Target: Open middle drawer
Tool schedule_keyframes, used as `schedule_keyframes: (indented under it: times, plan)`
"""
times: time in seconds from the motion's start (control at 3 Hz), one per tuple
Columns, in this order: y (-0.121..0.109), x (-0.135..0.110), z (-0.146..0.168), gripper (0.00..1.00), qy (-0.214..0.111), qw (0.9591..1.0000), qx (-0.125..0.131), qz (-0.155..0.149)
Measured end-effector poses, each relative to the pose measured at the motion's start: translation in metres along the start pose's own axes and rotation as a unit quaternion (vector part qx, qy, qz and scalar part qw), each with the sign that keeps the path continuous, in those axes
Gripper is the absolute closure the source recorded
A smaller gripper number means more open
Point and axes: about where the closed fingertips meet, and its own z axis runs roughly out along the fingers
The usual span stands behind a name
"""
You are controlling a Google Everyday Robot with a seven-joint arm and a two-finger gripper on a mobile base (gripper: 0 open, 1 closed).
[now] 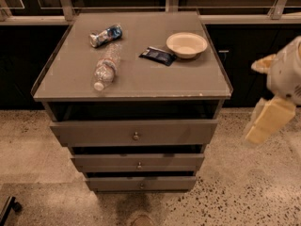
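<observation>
The grey-brown cabinet [131, 81] has three drawers. The middle drawer [103, 163] is a wide, shallow front with a small round metal knob [139, 165] at its centre, below the taller top drawer [94, 133] and above the lowest drawer [113, 183]. Each front stands a little further back than the one above. My gripper [261, 93] is at the right edge of the view, beside the cabinet and about level with its top edge, far from the knob. Its cream fingers [267, 121] are apart and hold nothing.
On the cabinet top lie a clear plastic bottle [106, 66], a crushed can [106, 35], a dark snack packet [158, 55] and a white bowl [186, 44]. Dark cabinets and a rail run behind. The floor is speckled terrazzo [244, 192].
</observation>
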Motion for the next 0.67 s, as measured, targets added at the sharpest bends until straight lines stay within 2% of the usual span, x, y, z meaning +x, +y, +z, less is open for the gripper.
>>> schedule_keyframes:
  times: [0.33, 0.67]
  plan:
    - [0.032, 0.042, 0.066, 0.0, -0.035, 0.9957, -0.026, 0.082]
    - [0.043, 0.06, 0.09, 0.0, -0.034, 0.9938, -0.02, 0.104]
